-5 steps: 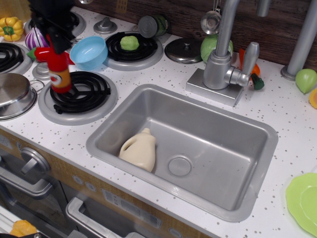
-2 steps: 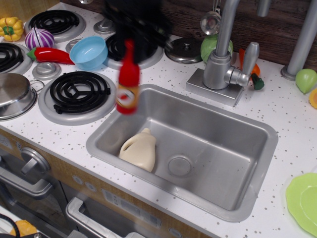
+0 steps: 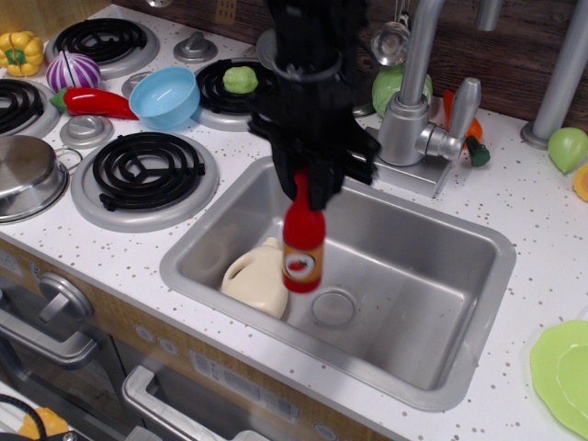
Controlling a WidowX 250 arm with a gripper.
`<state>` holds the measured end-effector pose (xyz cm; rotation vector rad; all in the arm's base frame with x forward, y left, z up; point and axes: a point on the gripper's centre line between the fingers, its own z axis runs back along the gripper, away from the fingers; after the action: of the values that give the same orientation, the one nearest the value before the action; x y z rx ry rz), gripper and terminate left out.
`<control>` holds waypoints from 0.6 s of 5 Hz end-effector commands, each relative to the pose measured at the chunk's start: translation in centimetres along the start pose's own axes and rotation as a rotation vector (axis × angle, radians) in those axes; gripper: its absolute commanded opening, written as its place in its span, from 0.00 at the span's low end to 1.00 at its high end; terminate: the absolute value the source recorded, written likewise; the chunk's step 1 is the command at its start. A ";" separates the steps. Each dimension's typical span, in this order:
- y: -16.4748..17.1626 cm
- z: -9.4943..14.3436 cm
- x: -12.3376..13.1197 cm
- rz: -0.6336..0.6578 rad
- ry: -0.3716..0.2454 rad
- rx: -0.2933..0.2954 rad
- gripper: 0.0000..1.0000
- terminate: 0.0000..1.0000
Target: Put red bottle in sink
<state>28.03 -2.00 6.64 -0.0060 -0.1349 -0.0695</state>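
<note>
A: Since the earlier frames the red bottle [image 3: 302, 246] has moved from the stove burner [image 3: 144, 172] on the left, across the counter edge, to a position over the sink [image 3: 441, 303]. The gripper [image 3: 308, 180] has travelled with it.

B: State of the claw?

A: Black fingers closed around the bottle's neck and cap. The bottle hangs upright below them, label facing the camera.

B: Is the bottle touching the basin?

A: Hard to tell from this single angle. It appears to hang in the air above the basin floor, its base overlapping the view of the floor just left of the round drain [image 3: 333, 308]. I cannot confirm any contact.

B: Other contents of the sink?

A: One beige jug [image 3: 257, 276], lying at the left end of the basin, just beside the bottle in the frame.

B: Surroundings?

A: Faucet [image 3: 415, 101] behind the sink, partly screened by the arm. Blue bowl [image 3: 165, 96] and red chili pepper [image 3: 94, 102] between the burners on the left. Steel pot [image 3: 28, 176] at the far left edge. Green plate [image 3: 560, 375] at the lower right corner of the counter [image 3: 551, 239], cut off by the frame.
</note>
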 end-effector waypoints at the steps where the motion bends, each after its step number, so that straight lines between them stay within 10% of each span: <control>1: -1.1 -1.3 -0.4 0.051 -0.088 -0.020 0.00 0.00; 2: -1.4 -2.0 -0.5 0.060 -0.104 -0.047 0.00 0.00; 3: -1.7 -2.5 -0.6 0.076 -0.144 -0.079 1.00 0.00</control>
<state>27.34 -3.70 3.69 -0.0932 -0.2477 0.0167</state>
